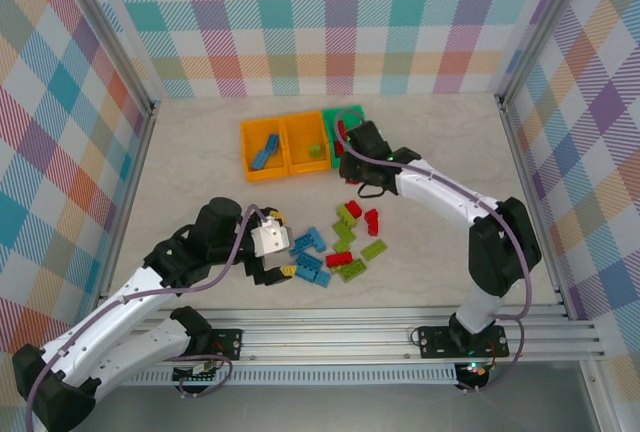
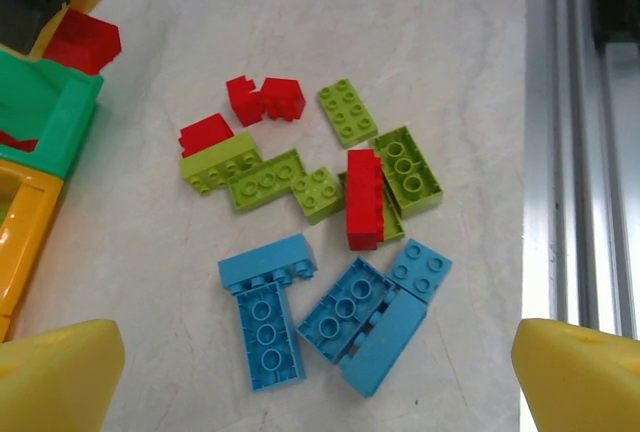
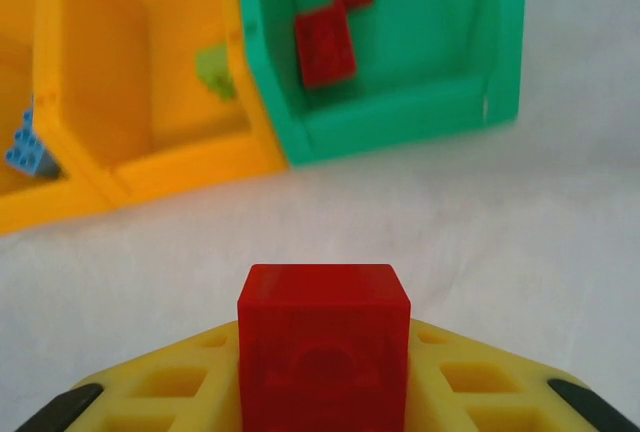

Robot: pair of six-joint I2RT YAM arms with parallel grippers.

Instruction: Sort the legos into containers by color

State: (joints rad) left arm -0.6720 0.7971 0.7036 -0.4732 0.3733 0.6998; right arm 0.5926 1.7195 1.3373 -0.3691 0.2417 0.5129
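My right gripper (image 3: 324, 377) is shut on a red lego (image 3: 324, 327), held a short way in front of the green container (image 3: 400, 117), where two red legos (image 3: 325, 47) lie. The middle orange container (image 3: 150, 82) holds a lime lego (image 3: 215, 72), and the left orange container (image 3: 20, 202) holds two blue ones (image 3: 25, 147). From above, my right gripper (image 1: 352, 167) hangs at the green container's (image 1: 332, 117) near edge. My left gripper (image 2: 320, 382) stands wide open over several blue legos (image 2: 360, 317), its yellow fingertips (image 2: 60, 377) on either side. Red (image 2: 365, 197) and lime legos (image 2: 265, 182) lie beyond.
The loose pile (image 1: 340, 247) sits mid-table between the arms. An aluminium rail (image 1: 400, 327) runs along the near edge, and frame posts (image 1: 530, 162) and plaid walls stand on each side. Bare tabletop (image 1: 190, 152) lies left of the containers.
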